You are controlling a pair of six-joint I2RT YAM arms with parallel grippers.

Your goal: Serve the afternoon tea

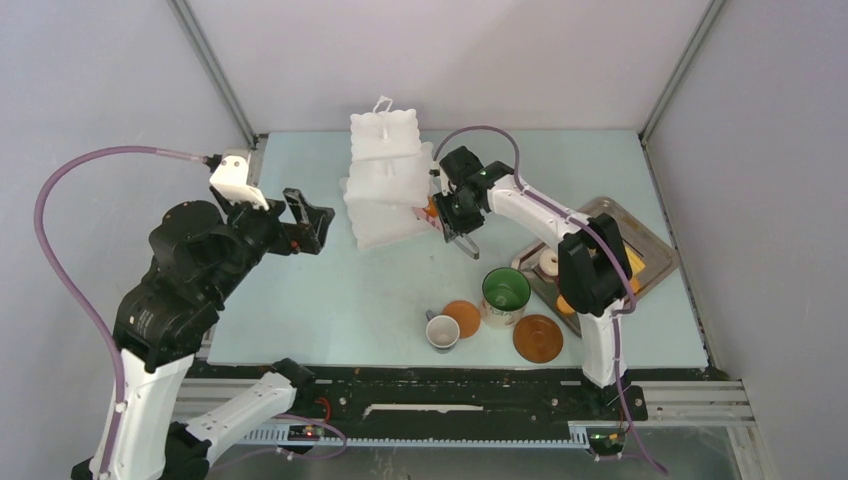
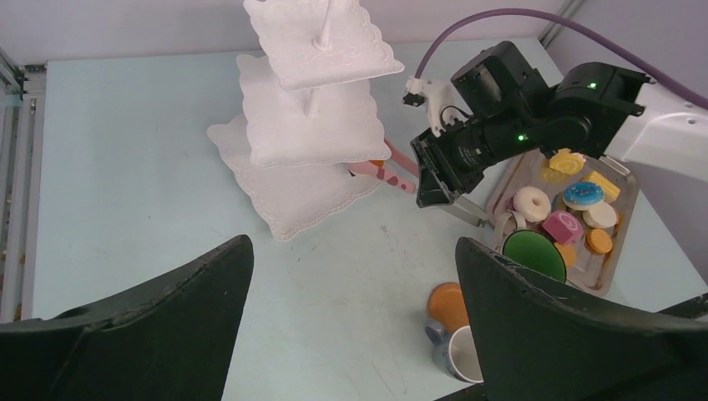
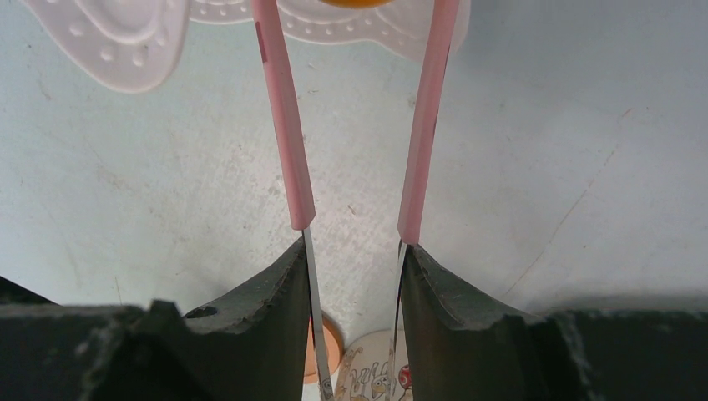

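Observation:
The white three-tier stand (image 1: 385, 180) (image 2: 309, 125) stands at the table's middle back. My right gripper (image 1: 455, 215) (image 3: 355, 251) is shut on the thin pink tongs (image 3: 284, 125) (image 2: 392, 171). The tong tips reach the stand's bottom tier on either side of an orange round pastry (image 3: 355, 2) (image 1: 432, 210). My left gripper (image 1: 308, 222) (image 2: 351, 251) hangs open and empty, left of the stand. A green-lined mug (image 1: 505, 292) (image 2: 534, 255), a white cup (image 1: 442, 332) (image 2: 459, 355), an orange disc (image 1: 462, 318) and a brown saucer (image 1: 538, 338) sit near the front.
The grey metal tray (image 1: 655, 245) (image 2: 624, 221) lies at the right, under my right arm. It holds a white doughnut (image 2: 531, 203), a pink cake (image 2: 563, 225), a blue-iced doughnut (image 2: 582, 195) and yellow pieces (image 2: 601, 184). Enclosure walls ring the table.

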